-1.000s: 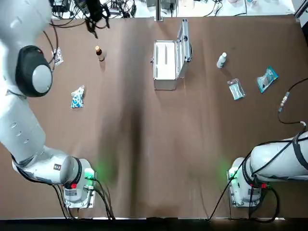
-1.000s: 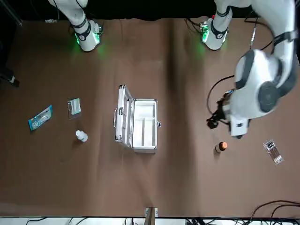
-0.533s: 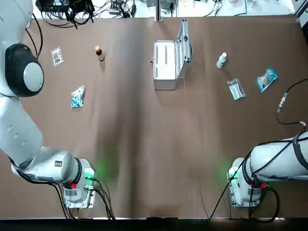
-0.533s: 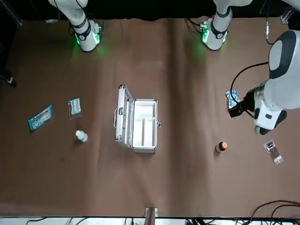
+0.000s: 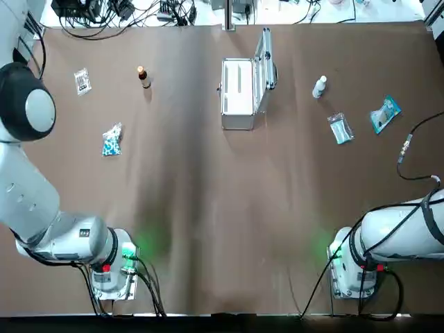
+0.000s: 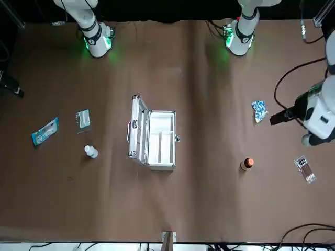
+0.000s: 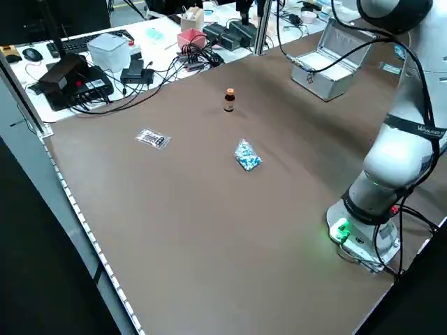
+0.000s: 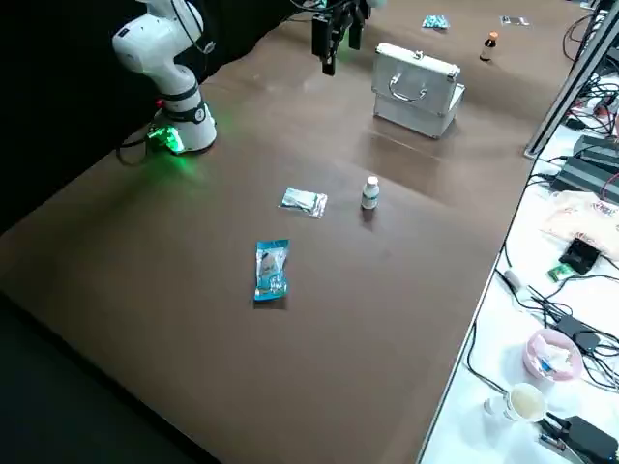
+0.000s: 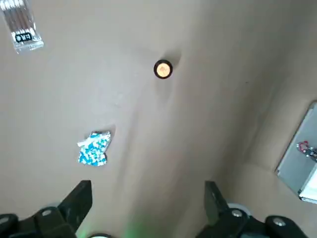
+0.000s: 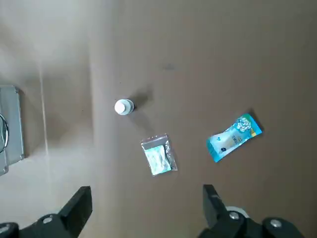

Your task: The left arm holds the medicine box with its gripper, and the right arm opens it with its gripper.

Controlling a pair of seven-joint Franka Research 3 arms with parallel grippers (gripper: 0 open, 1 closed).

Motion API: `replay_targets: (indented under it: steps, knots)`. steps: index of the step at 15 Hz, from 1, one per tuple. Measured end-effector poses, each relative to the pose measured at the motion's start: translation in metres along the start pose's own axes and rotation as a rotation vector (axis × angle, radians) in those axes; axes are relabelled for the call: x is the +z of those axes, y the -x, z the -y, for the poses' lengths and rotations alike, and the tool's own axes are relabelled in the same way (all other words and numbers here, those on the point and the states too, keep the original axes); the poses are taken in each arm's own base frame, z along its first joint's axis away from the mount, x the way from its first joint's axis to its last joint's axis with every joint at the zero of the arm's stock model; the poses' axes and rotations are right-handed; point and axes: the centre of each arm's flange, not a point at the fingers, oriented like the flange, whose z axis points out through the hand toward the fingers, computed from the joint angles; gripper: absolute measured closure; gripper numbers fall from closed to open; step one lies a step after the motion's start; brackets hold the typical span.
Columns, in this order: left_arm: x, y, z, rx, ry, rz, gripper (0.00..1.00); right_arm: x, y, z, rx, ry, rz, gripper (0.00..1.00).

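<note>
The medicine box (image 5: 240, 94) is a silver metal case at the far middle of the table, with its lid standing up and the white inside showing. In the front view the medicine box (image 6: 154, 138) has no gripper near it. My left gripper (image 9: 147, 208) hangs open and empty high over the table's left part; the left wrist view shows only a corner of the medicine box (image 9: 303, 171). The left arm's wrist (image 6: 316, 110) is at the front view's right edge. High over the right side, my right gripper (image 10: 144, 208) is open and empty, and the medicine box (image 10: 9, 129) is far off.
Left of the box lie a brown bottle (image 5: 143, 76), a blue pill packet (image 5: 112, 139) and a small clear packet (image 5: 82, 81). To its right are a white bottle (image 5: 319, 87), a clear sachet (image 5: 340, 128) and a blue packet (image 5: 385, 114). A cable (image 5: 408, 146) hangs at the right edge.
The left arm has swung away from the far middle of the table toward the robot's left edge. The box and the small items have not moved.
</note>
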Motion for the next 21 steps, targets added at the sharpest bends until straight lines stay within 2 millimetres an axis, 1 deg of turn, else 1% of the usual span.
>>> replay_targets:
  steps: [2, 3, 5, 7, 9, 12, 16, 21]
  knots:
    - [-0.017, 0.015, -0.004, 0.013, 0.006, -0.03, 0.0, 0.0, -0.001, -0.001, 0.001, 0.003, -0.007, 0.01]
    - [-0.02, 0.021, -0.004, 0.017, 0.003, -0.034, 0.0, 0.0, -0.002, -0.001, 0.002, 0.004, -0.012, 0.01]
    - [-0.018, 0.031, -0.001, 0.064, -0.006, -0.026, 0.0, 0.0, -0.002, -0.001, 0.002, 0.004, -0.016, 0.01]
    - [-0.016, 0.035, 0.005, 0.15, -0.01, -0.026, 0.0, 0.0, -0.002, -0.001, 0.002, 0.005, -0.019, 0.01]
    - [-0.017, 0.034, 0.013, 0.19, -0.01, -0.031, 0.0, -0.001, -0.003, -0.002, 0.003, 0.007, -0.026, 0.01]
    - [-0.019, 0.029, 0.021, 0.194, -0.005, -0.056, 0.0, 0.0, -0.004, -0.002, 0.003, 0.007, -0.027, 0.01]
    - [-0.023, 0.023, 0.021, 0.188, 0.005, -0.106, 0.0, 0.009, -0.007, -0.002, 0.002, 0.006, -0.006, 0.01]
    - [-0.02, 0.024, 0.018, 0.196, 0.003, -0.096, 0.0, 0.009, -0.007, -0.001, 0.0, 0.007, -0.008, 0.01]
